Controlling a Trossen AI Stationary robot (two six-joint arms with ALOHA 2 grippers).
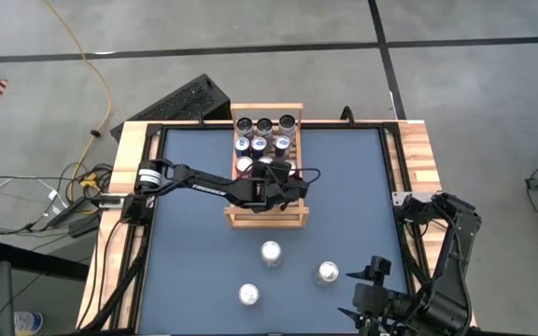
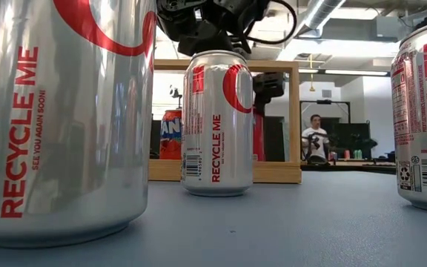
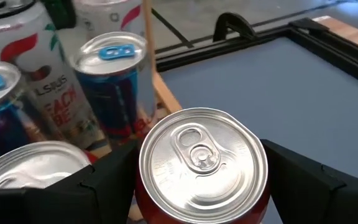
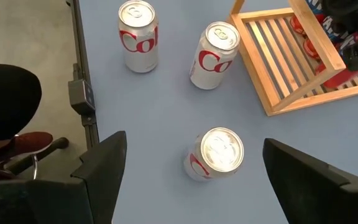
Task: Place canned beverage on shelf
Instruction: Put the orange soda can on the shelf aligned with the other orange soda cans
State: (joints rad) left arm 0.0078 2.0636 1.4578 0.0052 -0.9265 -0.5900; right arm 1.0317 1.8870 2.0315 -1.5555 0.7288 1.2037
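The shelf (image 1: 265, 217) is a light-wood slatted rack at the table's middle, with several cans standing in its far part. My left gripper (image 1: 286, 180) reaches over it from the table's left, shut on a red can with a silver top (image 3: 202, 163). Beside that can stand a blue-topped can (image 3: 112, 74) and a white peach-labelled can (image 3: 39, 81). Three silver-and-red cans (image 1: 270, 253) (image 1: 328, 273) (image 1: 249, 295) stand upright on the blue mat on the shelf's near side. My right gripper (image 4: 194, 144) hangs open high over the near right, above one of them (image 4: 219, 154). My left gripper pinches the red can between its two fingers, one on each side of the wall just under the top rim (image 3: 143, 186). The fingers (image 3: 104, 183) come from the table's left, slanting a little downward. The can stands upright; its base is hidden, so whether it rests on the slats I cannot tell.
The near part of the shelf's slats (image 4: 284, 59) is bare. A black frame and wooden border (image 1: 409, 159) ring the mat. In the low view a silver can (image 2: 217, 122) stands before the shelf's frame (image 2: 280, 172), and a person sits far back in the room.
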